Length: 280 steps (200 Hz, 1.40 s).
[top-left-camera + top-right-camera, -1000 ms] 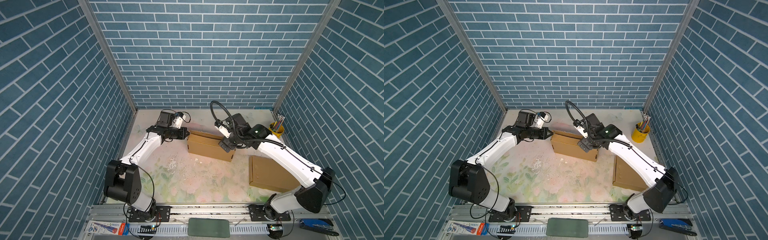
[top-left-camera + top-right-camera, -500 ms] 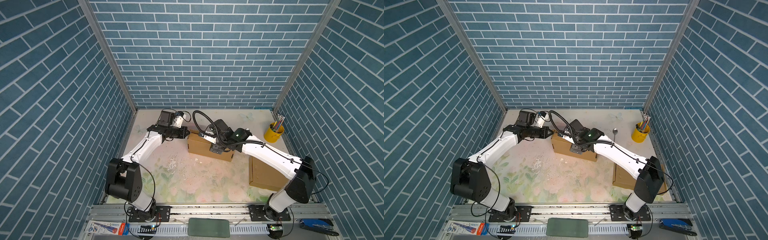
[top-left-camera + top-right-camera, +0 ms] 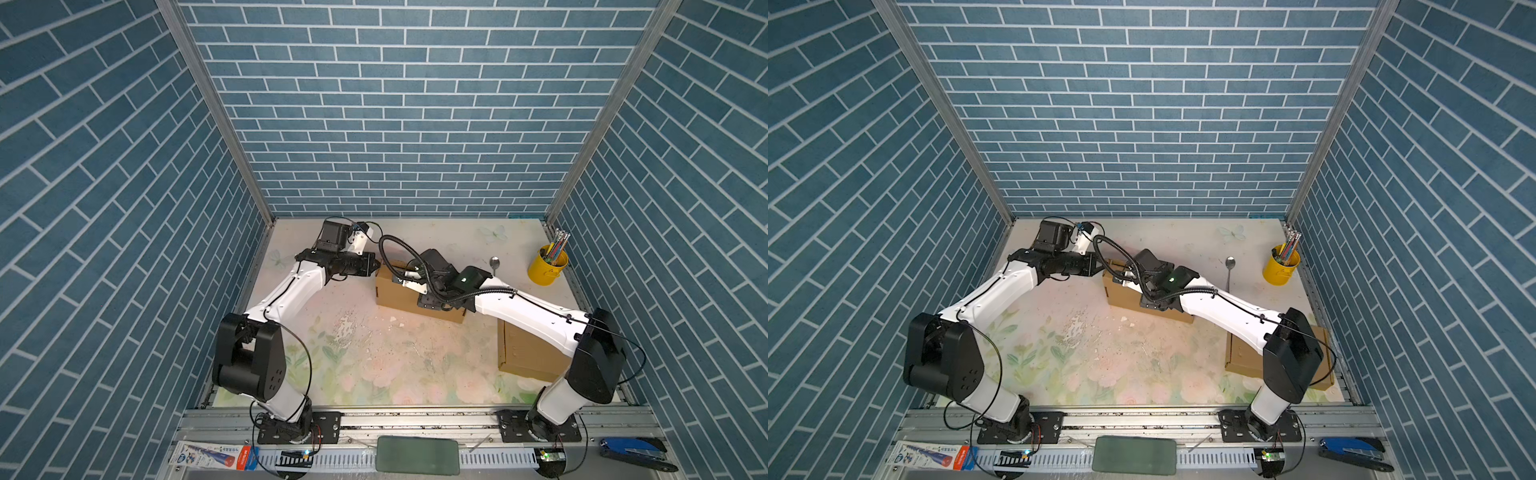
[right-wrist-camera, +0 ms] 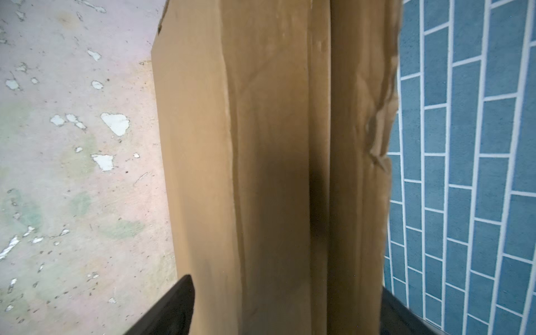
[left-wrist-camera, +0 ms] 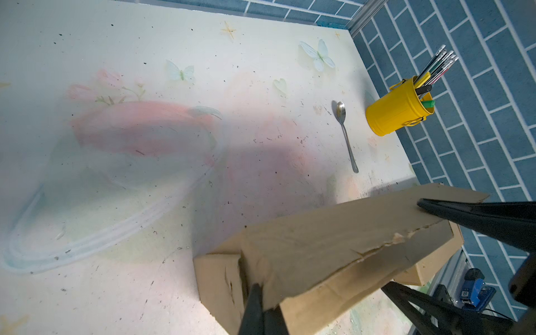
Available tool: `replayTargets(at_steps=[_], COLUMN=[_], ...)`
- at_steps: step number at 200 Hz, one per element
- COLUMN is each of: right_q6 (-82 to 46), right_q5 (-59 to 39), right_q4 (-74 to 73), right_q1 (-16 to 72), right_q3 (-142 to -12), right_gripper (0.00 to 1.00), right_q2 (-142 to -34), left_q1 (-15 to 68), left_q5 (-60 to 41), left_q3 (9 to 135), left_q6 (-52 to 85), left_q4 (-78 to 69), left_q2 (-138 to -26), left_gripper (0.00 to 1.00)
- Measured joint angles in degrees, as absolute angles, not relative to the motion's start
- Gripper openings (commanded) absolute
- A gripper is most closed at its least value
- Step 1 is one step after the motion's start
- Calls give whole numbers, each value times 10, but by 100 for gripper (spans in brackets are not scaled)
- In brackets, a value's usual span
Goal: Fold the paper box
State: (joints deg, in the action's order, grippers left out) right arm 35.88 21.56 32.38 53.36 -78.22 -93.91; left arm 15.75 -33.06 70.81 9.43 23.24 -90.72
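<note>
Cardboard box on worktop: left fingers clenched at 1 end corner; right fingers spread wide, straddling it from above, grip not evident.

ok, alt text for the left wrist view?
The left gripper, pinched shut, holds a corner of the brown paper box, while the right gripper straddles it farther along with open jaws. Beyond, on the floral table, sit a spoon and a yellow pen cup.
</note>
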Motion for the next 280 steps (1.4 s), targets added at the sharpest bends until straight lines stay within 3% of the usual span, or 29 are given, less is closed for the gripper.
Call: replayTargets(at_steps=[53, 86, 117, 209, 253, 280], right_q6=[365, 364, 364, 359, 358, 353], right_q5=[234, 253, 257, 265, 269, 271], right_q4=[291, 262, 243, 222, 219, 218], right_q1=[536, 540, 543, 546, 549, 550], right_q3=[-762, -743, -727, -710, -707, -706], right_gripper=[56, 48, 45, 43, 43, 43], right_q2=[-939, -937, -931, -926, -925, -924], left_q1=[157, 157, 156, 111, 112, 120], left_q5=[-331, -333, -339, -414, -415, -414], left_q3=[708, 708, 708, 712, 737, 747], left_q6=[92, 87, 80, 98, 152, 158], left_q4=[234, 241, 246, 296, 255, 244], left_q2=[-908, -910, -910, -886, -913, -946], left_gripper=[0, 1, 9, 45, 48, 45])
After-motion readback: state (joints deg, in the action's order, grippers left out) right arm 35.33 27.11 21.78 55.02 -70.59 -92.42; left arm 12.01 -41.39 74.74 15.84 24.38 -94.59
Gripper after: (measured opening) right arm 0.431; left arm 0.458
